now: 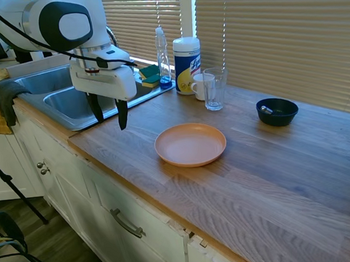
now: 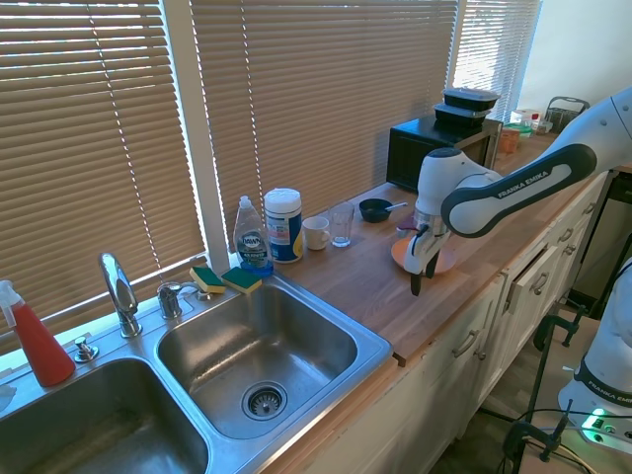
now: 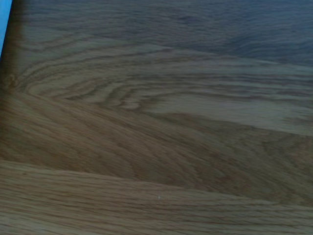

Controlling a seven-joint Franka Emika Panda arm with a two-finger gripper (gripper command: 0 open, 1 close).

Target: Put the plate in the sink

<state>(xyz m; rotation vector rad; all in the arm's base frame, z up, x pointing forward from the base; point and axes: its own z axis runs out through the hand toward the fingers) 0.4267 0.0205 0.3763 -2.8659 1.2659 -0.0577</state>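
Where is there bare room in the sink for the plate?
The near basin is bare down to its drain; the far basin looks bare too. The rim behind is crowded: sponges, dish soap, faucet. The open fingers hang over bare wood between sink and plate.

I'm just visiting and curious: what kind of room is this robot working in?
Most likely a home kitchen. There is a two-basin steel sink with a faucet, a wooden countertop over white cabinet drawers, and a microwave further along.
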